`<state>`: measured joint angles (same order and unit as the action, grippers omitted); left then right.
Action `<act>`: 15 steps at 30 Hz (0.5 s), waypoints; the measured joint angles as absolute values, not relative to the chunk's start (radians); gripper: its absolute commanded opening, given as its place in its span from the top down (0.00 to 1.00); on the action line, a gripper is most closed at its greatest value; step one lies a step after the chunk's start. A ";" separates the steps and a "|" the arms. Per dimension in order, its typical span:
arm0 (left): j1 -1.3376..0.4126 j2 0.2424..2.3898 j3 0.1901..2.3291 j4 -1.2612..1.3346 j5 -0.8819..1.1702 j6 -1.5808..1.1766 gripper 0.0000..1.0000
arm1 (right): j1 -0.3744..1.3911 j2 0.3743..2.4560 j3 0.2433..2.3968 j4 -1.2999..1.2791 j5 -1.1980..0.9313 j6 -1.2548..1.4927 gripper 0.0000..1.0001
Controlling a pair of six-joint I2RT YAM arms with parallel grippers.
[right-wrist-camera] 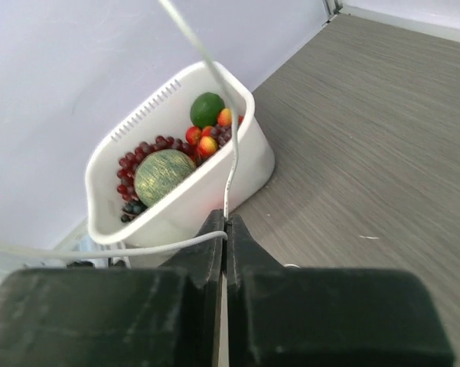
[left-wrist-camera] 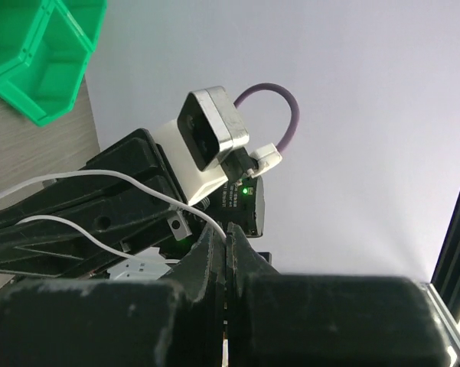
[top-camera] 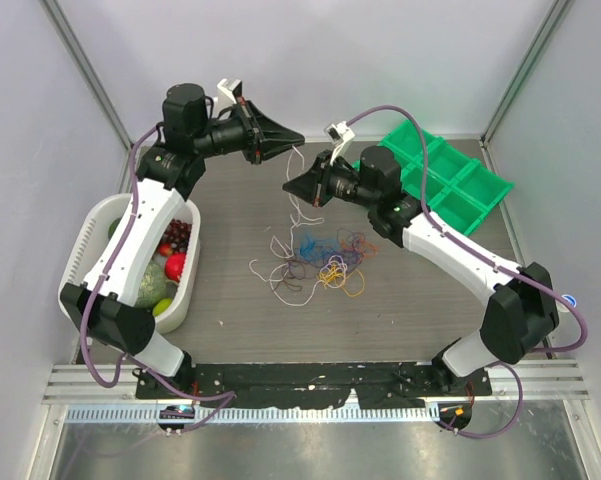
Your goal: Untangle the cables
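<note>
The left gripper (top-camera: 299,140) and right gripper (top-camera: 288,184) each pinch fully closed on one white cable (top-camera: 296,163), holding it aloft, seemingly to free it from the coloured cables (top-camera: 330,255).

High overhead view of table (top-camera: 230,310); close wrist views toward opposite sides.

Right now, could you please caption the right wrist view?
Right gripper shut on a white cable, fruit basket behind.

Grey wood-grain table (top-camera: 410,310) fills the centre, enclosed by plain pale lilac-white walls (top-camera: 320,60). Slanting metal posts (top-camera: 80,60) stand upper left and upper right. Soft, even light.
</note>
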<state>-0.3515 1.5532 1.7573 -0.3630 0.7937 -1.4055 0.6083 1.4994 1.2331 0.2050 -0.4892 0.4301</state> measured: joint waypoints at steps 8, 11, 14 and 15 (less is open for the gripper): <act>-0.351 1.527 1.797 -0.432 0.728 -1.218 0.01 | 0.597 1.467 1.261 0.123 -0.407 0.510 0.99; -0.351 1.480 1.816 -0.499 0.682 -1.083 0.00 | 0.567 1.432 1.350 0.007 -0.342 0.538 0.99; -0.351 1.415 1.803 -0.545 0.644 -0.982 0.03 | 0.478 1.382 1.462 -0.108 -0.272 0.563 0.99; -0.351 1.396 1.793 -0.557 0.633 -0.958 0.07 | 0.444 1.364 1.487 -0.136 -0.253 0.569 0.99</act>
<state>-0.3511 1.3956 1.7927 -0.5571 0.6327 -0.9581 0.4438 1.3643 1.4868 -0.1360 -0.2535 0.5694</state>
